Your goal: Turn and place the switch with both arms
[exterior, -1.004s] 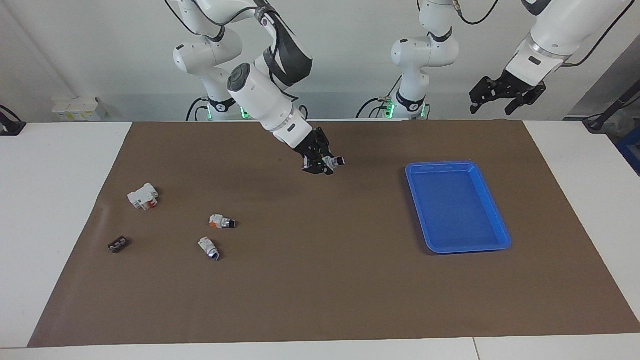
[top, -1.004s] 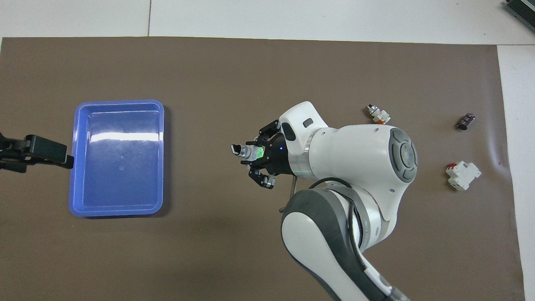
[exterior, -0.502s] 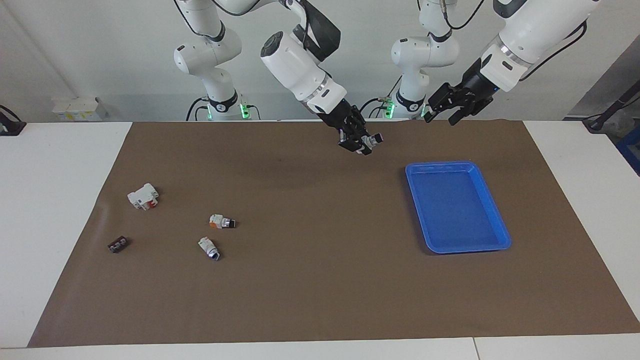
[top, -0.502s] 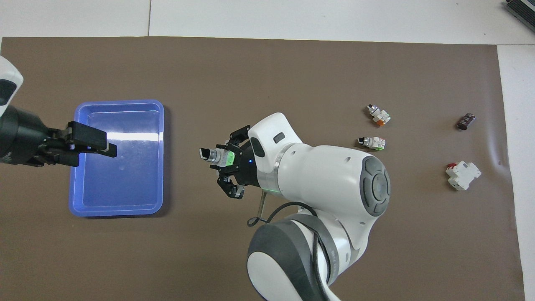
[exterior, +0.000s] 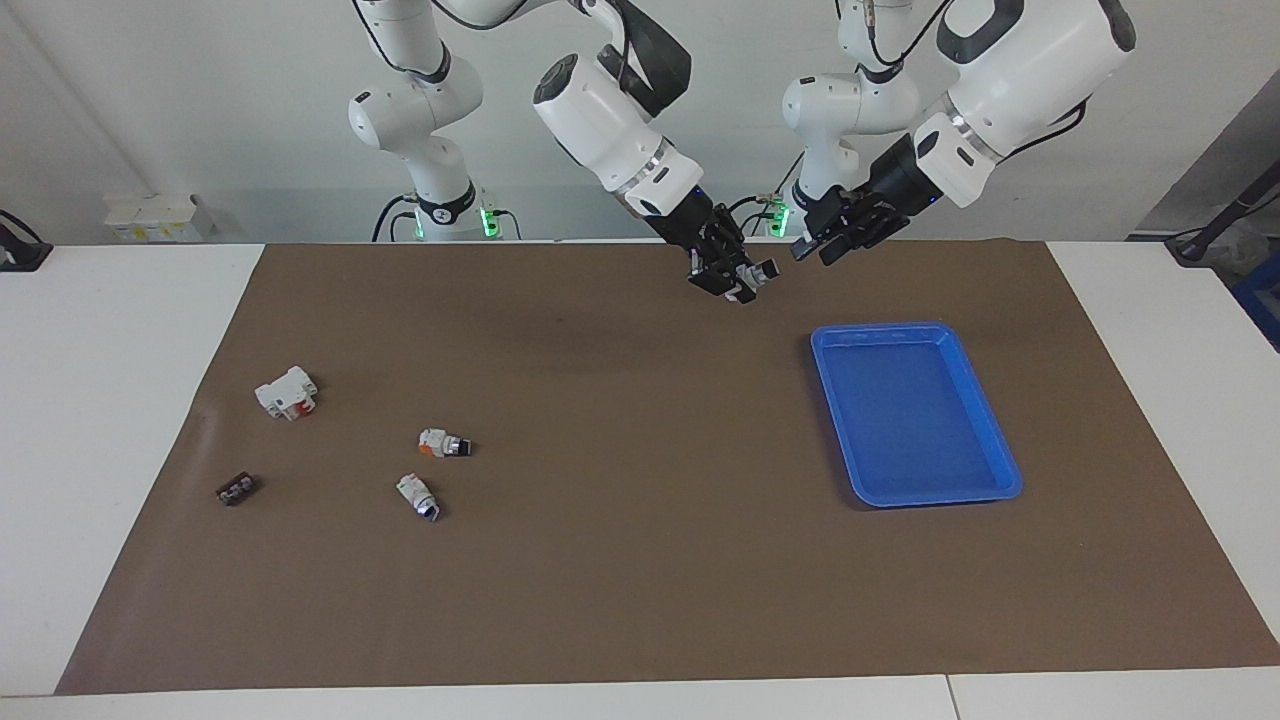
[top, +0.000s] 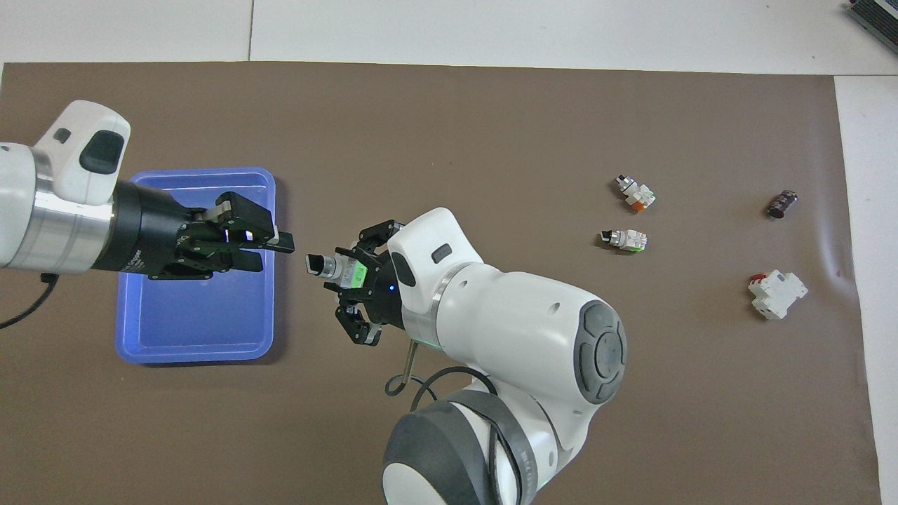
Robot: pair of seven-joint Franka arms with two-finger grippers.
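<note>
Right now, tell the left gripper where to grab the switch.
Take the black knob tip of the switch, coming from the tray end. The right gripper holds its green body, leaving only that tip pointing free at the left gripper.

Right gripper [exterior: 737,272], 1 s back: well above mid-mat, clamped on the switch [top: 337,268]. Now: raised, carried toward the left arm's end, over mat beside the tray [top: 130,330], knob tip pointing at the left gripper [top: 270,242].

Left gripper, 1 s back: high past the tray, over the mat. Now: brought in over the tray's rim, fingers apart, tips just short of the switch's knob, not touching.
</note>
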